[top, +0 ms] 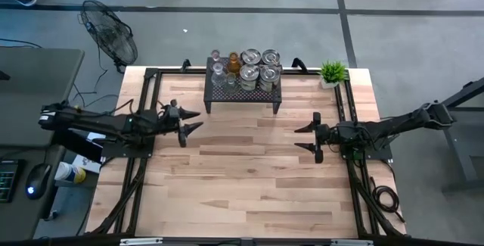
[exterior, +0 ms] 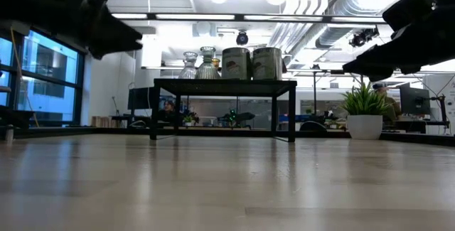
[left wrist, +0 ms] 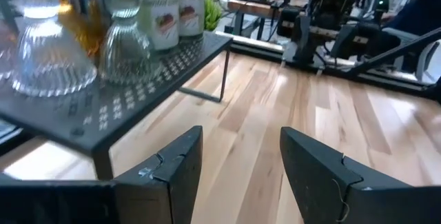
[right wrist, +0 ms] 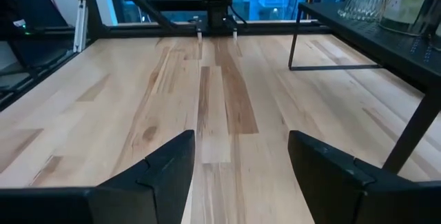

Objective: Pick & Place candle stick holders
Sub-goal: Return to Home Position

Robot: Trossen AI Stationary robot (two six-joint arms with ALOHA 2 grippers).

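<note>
Standing bunched together on top of the low black perforated metal shelf point(top: 242, 98) at the far middle of the wooden table point(top: 249, 189), the candle stick holders point(top: 243, 68) fill its upper deck. Ribbed clear glass holders point(left wrist: 52, 55) sit on the side nearer the left arm, an amber-orange holder point(top: 234, 62) is beside them toward the middle, and silvery labelled tins point(top: 261, 68) take the side nearer the right arm. In the low view they all stand upright in a close row on the shelf.

The left gripper point(top: 200, 119) hovers above the bare wood just off the shelf's left front corner and points toward the table's middle. Its jaws are released and spread apart, with nothing between them. The right gripper point(top: 297, 138) hangs over the wood off the shelf's right front leg, facing the left one. Its jaws are likewise released and hold nothing.

A small potted plant point(top: 332, 72) stands at the table's far right corner, near the shelf but apart from it. A floor fan point(top: 110, 34) sits off the table beyond its far left corner
</note>
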